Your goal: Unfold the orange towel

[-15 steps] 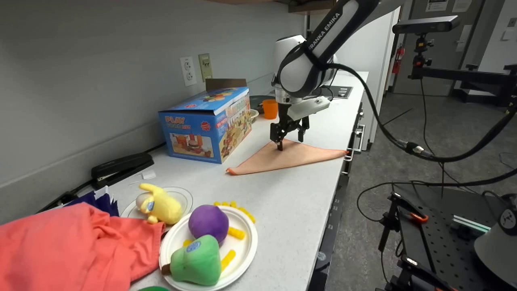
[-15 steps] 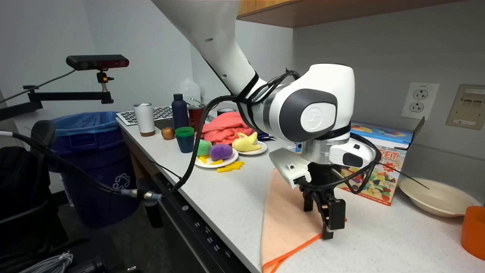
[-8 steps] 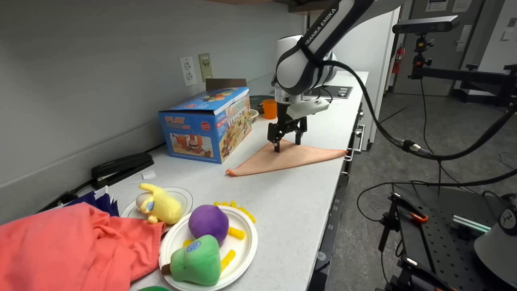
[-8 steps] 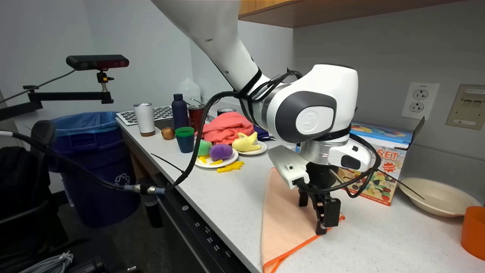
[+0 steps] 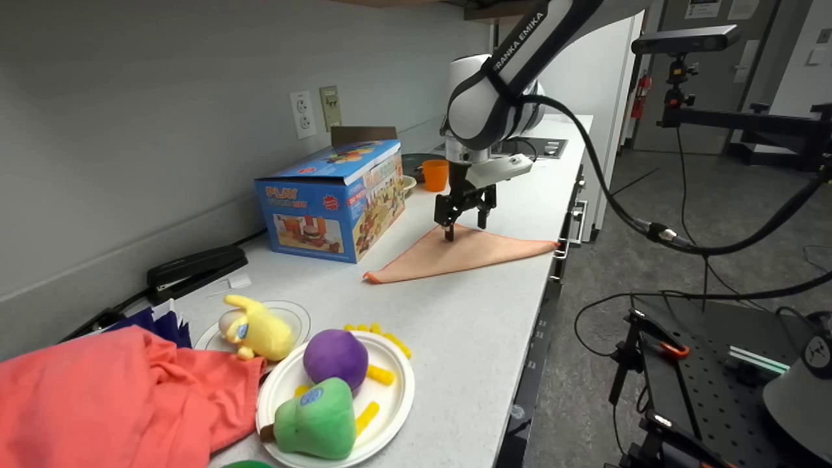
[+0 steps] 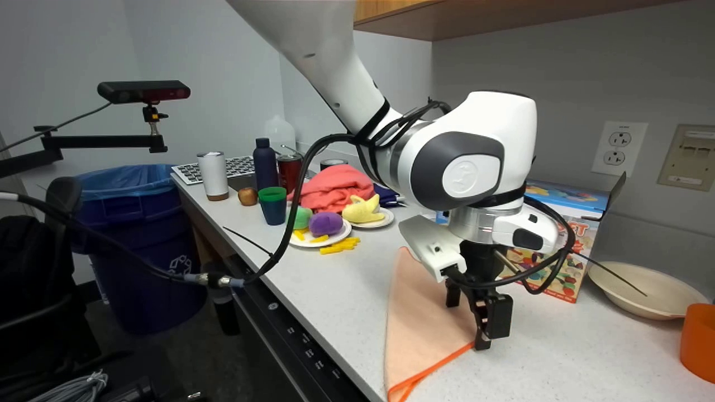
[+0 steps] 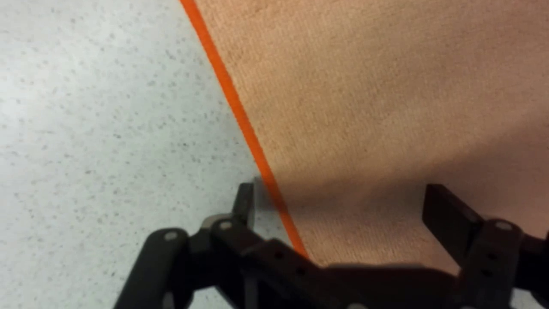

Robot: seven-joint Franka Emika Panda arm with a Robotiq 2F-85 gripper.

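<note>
Wrist view, and the pincer (image 7: 339, 187) is standing released, its two fingers (image 7: 244, 201) sitting wide apart across the bottom of the frame! Left of centre down there, a fingertip is pointing over the speckled bench (image 7: 107, 128), just beside a bright orange hem (image 7: 239, 111); lower right, its partner is hanging over the orange towel (image 7: 386, 98). Whether either tip is touching anything, these angles aren't telling. That towel is filling the right side, its hem slanting from the top, left of centre, to the lower middle.

Over in an exterior view, a blue toy box (image 5: 328, 201) is standing left of centre near the grey wall (image 5: 162, 97), and right of centre the towel is lying in a rough triangle, its right corner reaching the bench's edge. An orange cup (image 5: 435, 175) is showing just up and left of the pincer. Lower left, a white plate (image 5: 393, 409) is carrying a purple plush (image 5: 335, 357), a green plush pear (image 5: 315, 419) and yellow sticks (image 5: 380, 375), with a coral cloth (image 5: 117, 403) lying heaped beside it.

Again in an exterior view, a pale bowl (image 6: 651, 293) is sitting far right, while the towel is occupying the lower middle, its hem running up to a dark fingertip. Both exterior views are showing the white arm (image 6: 329, 72) standing bent over the towel.
</note>
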